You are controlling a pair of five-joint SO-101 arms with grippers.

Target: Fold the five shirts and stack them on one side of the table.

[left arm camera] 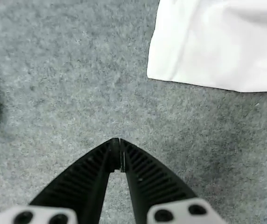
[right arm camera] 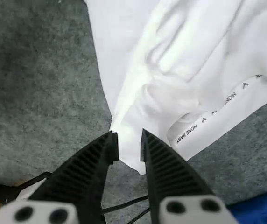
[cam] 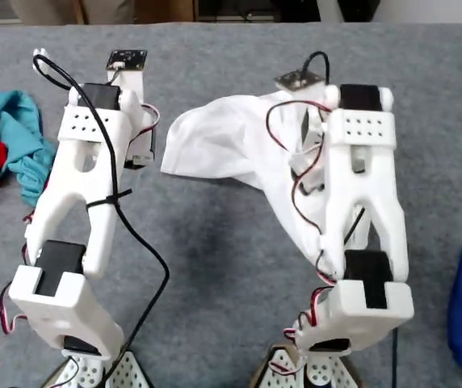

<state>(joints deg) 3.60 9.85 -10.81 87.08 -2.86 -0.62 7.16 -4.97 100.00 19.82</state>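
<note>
White shirt (right arm camera: 180,70) edge between slightly parted right fingers (right arm camera: 96,158); left fingers (left arm camera: 145,170) pressed together, empty, near it.

grey felt-like table surface (cam: 215,259), wooden furniture (cam: 163,10) beyond its far edge, pale wall (cam: 441,10) at the back

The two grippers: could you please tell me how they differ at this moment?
The left gripper is shut; the right gripper is open by a narrow gap. The left gripper is over bare grey table, beside the white shirt; the right gripper is over that shirt's edge. Both have black ribbed fingers.
</note>
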